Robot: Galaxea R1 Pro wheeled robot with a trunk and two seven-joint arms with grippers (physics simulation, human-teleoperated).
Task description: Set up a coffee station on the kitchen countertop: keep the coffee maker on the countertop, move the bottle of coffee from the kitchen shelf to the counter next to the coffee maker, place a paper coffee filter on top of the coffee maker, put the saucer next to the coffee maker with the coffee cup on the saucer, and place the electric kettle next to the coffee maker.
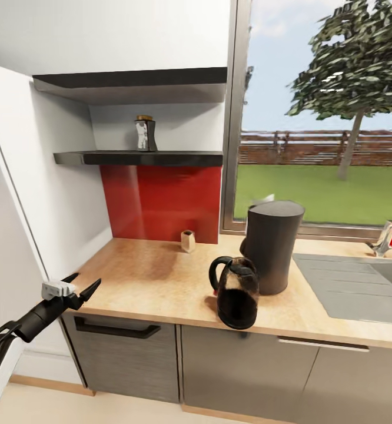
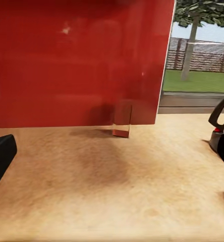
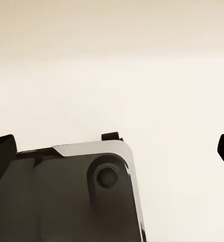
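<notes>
Tan wood desk [image 1: 155,277]: coffee maker [image 1: 273,246] upright by the window; kettle [image 1: 237,292] touching its front-left, at the desk's edge. Coffee bottle [image 1: 145,133] on the shelf [image 1: 138,158], up and left of the coffee maker. Left pincer [image 1: 80,285] released, empty, off the desk's left corner. Right pincer [image 3: 112,151] apparently spread, over pale floor.

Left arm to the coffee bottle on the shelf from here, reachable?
Probably not yet. The left gripper hangs open at the countertop's front left edge, well below the shelf where the bottle of coffee stands. Nothing blocks the way up; it needs raising.
</notes>
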